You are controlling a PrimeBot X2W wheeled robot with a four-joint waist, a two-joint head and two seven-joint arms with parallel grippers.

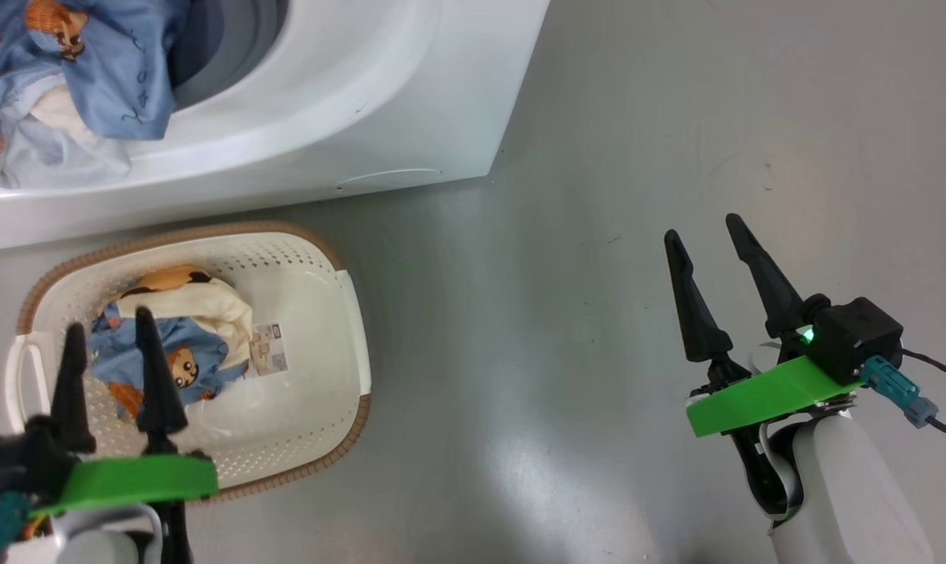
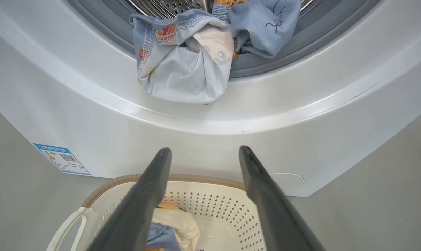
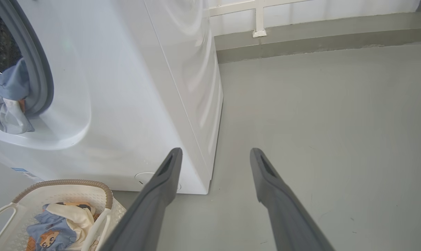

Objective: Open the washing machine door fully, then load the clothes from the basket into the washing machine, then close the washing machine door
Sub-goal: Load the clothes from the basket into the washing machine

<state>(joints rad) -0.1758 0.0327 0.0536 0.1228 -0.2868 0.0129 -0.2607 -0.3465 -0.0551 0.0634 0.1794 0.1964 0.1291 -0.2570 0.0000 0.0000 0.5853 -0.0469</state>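
Observation:
The white washing machine [image 1: 410, 102] stands open-mouthed, and the washing machine door is out of view. Blue bear-print clothes [image 1: 74, 86] hang out over its grey gasket and front lip, also clothes [image 2: 189, 59]. In front of it on the floor sits the cream basket [image 1: 316, 258] with a brown rim, holding a smaller bundle of blue and cream clothes [image 1: 183, 337]. My left gripper [image 1: 105, 333] hovers open over the basket's near left part, with nothing between its fingers. My right gripper [image 1: 704, 231] stands open over bare floor to the right of the machine, far from the basket.
Grey floor [image 1: 637, 157] stretches to the right of the machine. A low wall base and a white rail [image 3: 259, 21] run along the far side. A blue sticker [image 2: 62, 158] and a round service flap [image 2: 287, 179] mark the machine's lower front.

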